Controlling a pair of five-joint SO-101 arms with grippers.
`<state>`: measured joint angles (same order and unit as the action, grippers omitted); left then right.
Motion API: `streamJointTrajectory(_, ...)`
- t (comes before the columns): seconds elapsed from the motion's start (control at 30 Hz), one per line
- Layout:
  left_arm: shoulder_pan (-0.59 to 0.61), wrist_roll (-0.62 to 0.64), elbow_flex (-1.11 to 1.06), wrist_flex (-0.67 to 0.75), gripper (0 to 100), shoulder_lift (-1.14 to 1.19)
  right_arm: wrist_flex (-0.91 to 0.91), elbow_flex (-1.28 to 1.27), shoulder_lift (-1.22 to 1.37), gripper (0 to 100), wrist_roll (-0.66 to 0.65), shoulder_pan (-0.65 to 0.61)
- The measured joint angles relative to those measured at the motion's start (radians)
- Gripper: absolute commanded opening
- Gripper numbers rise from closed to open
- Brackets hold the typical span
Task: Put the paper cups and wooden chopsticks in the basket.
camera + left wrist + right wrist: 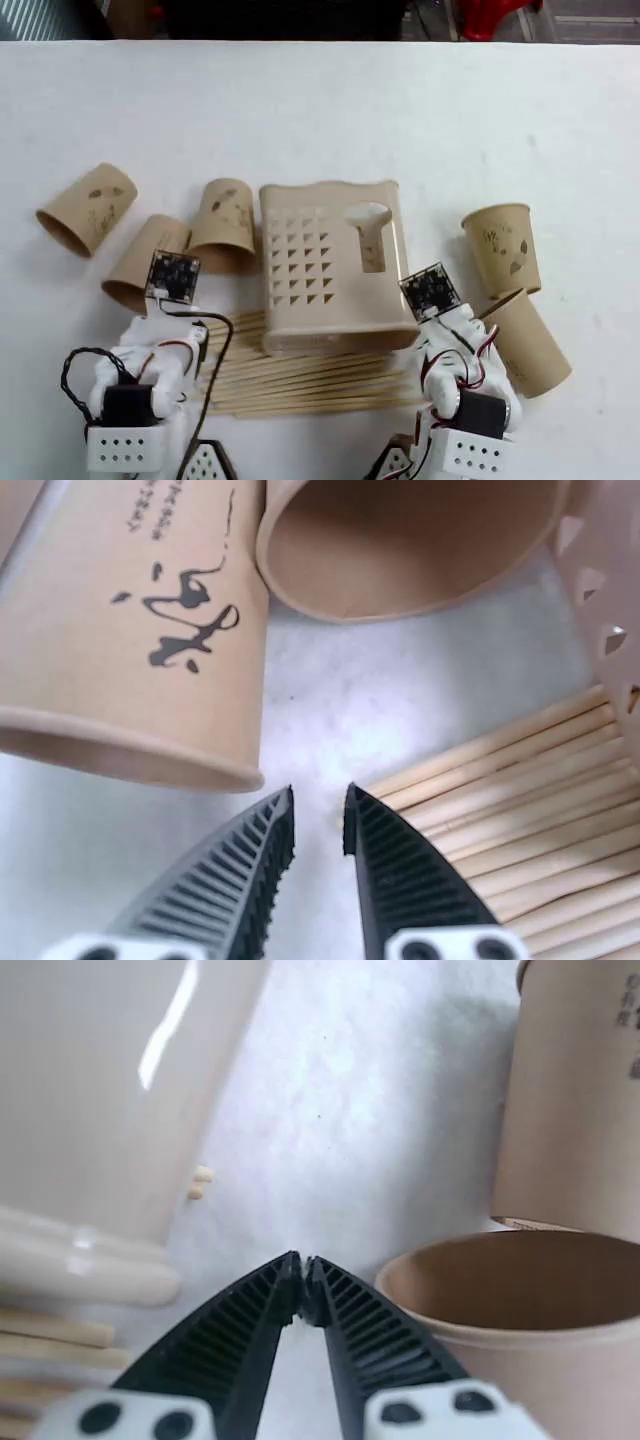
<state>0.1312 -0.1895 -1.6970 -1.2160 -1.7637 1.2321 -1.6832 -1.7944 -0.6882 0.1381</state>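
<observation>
Okay, left hand [318, 805] parted slightly, empty; right hand [302, 1270] closed tip to tip, empty. Basket [330, 260] mid-bench, chopsticks [300, 385] at its near-edge side, three cups [222, 228] toward left edge, two cups [500, 248] toward right.

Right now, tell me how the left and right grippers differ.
The left gripper has fingertips slightly apart; the right gripper has them touching. The left gripper points between a lying paper cup and the wooden chopsticks; the right gripper points between the basket and a second paper cup. Both hold nothing.
</observation>
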Motion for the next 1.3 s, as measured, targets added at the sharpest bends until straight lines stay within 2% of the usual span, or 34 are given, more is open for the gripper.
streamJointTrajectory(0.37,0.0,0.0,0.0,0.0,10,0.0,0.011,0.038,0.0,1.8,0.0,0.011)
streamJointTrajectory(0.87,0.0,0.0,0.0,0.0,10,0.0,0.008,0.419,0.017,1.8,0.094,0.012)
streamJointTrajectory(1.07,0.0,0.0,0.0,0.0,10,0.0,-0.046,0.641,0.302,2.4,0.173,0.012)
streamJointTrajectory(1.2,0.0,0.0,0.0,0.0,10,0.0,-0.04,0.872,0.643,12.0,0.216,-0.028)
streamJointTrajectory(1.3,0.0,0.0,0.0,0.0,10,0.0,0.0,1.051,0.911,19.8,0.233,-0.107)
